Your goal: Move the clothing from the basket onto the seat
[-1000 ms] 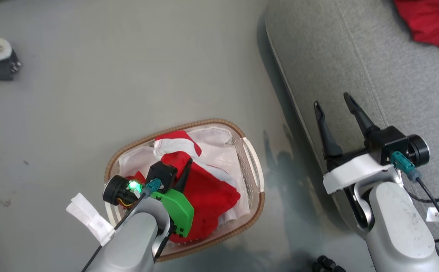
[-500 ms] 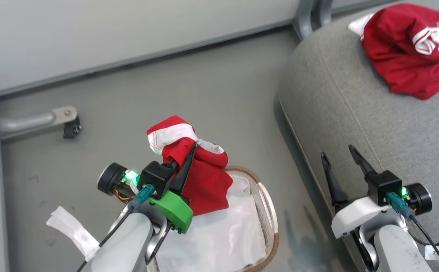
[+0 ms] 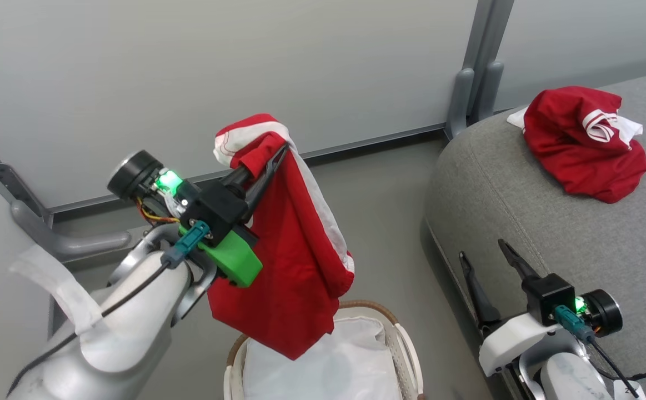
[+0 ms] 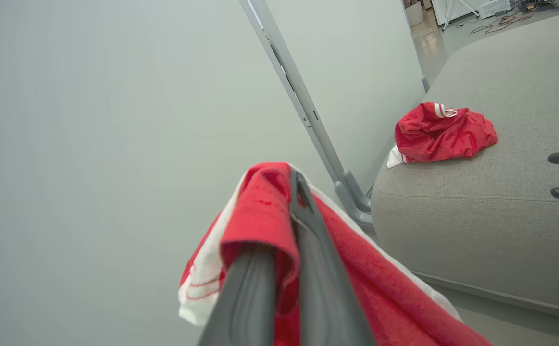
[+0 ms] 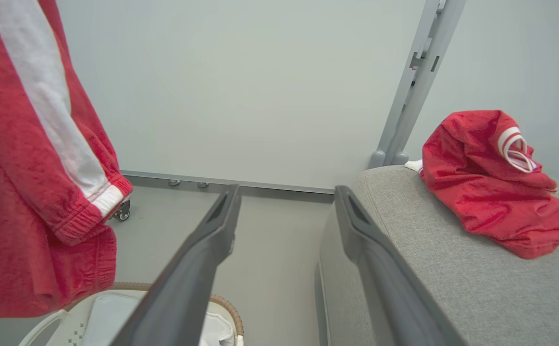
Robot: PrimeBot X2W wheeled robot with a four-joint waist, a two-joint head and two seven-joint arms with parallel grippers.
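Red with a white stripe, the hanging garment [image 3: 289, 250] dangles in your head view from your left gripper [image 3: 278, 158], fingers pinched shut on it, left of the sofa [image 3: 522, 222] and above the basket [image 3: 375, 307]. Your right gripper [image 3: 481, 249] gapes wide and empty at the sofa's edge. In the left wrist view, closed fingers bite the cloth and a second garment [image 4: 442, 132] lies on the sofa. In the right wrist view, spread fingers hold nothing beside the sofa's corner.

One garment [image 3: 289, 261] hangs from the left gripper [image 3: 283, 150], above the basket [image 3: 406, 347]; right of it, the sofa [image 3: 522, 233] carries the other garment [image 3: 578, 144], beyond the right gripper [image 3: 481, 248].
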